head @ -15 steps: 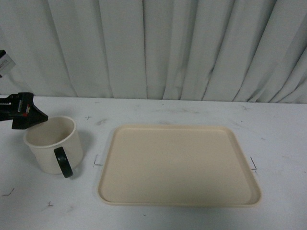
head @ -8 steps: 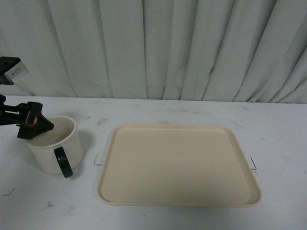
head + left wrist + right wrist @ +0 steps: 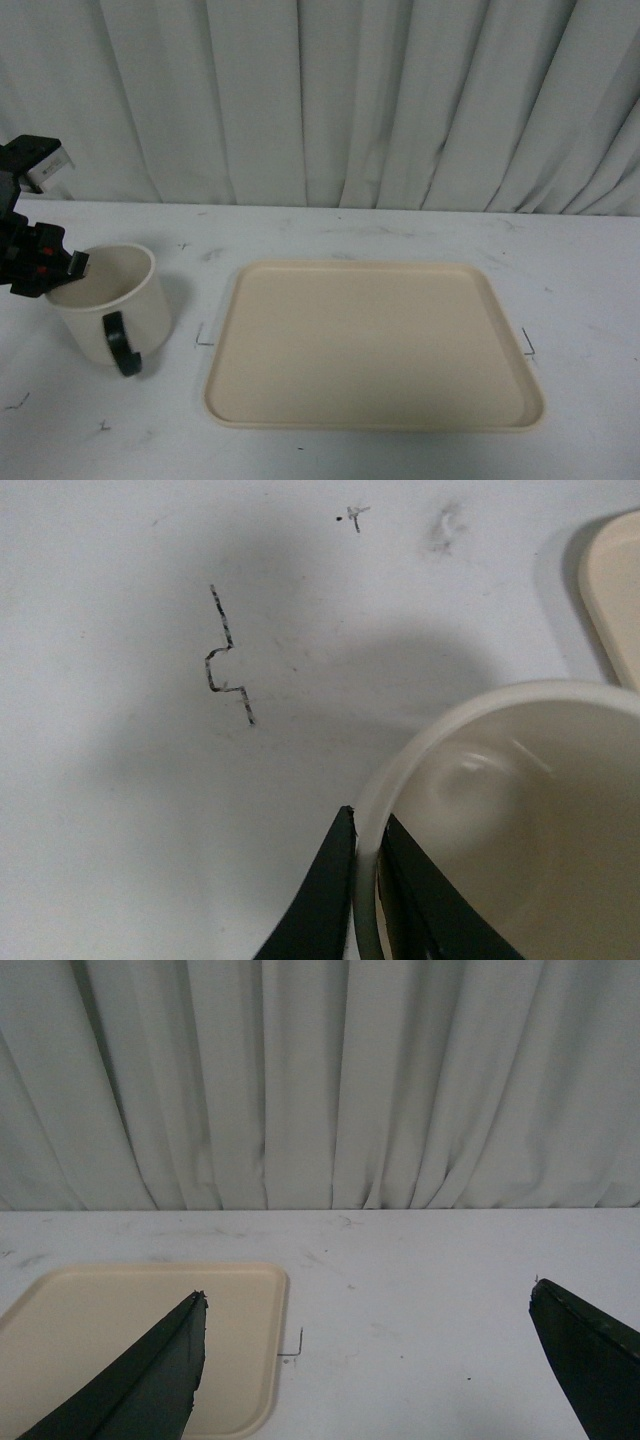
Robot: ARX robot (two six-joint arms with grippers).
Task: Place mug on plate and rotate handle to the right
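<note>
The cream mug stands on the white table left of the plate, a wide beige tray with a low rim. Its black handle faces the camera. My left gripper is shut on the mug's left rim. The left wrist view shows one finger outside the mug wall and one inside, with the left gripper pinching the rim. The smiley face does not show. In the right wrist view my right gripper is open, nothing between its fingers, over bare table beside a corner of the plate.
A pale pleated curtain closes off the back of the table. Small black pen marks sit at the plate's left and right edges, and more marks lie near the mug.
My left gripper came down from beside the mug's rim and shut on the rim. The mug shifted slightly left and its handle turned a little leftward.
</note>
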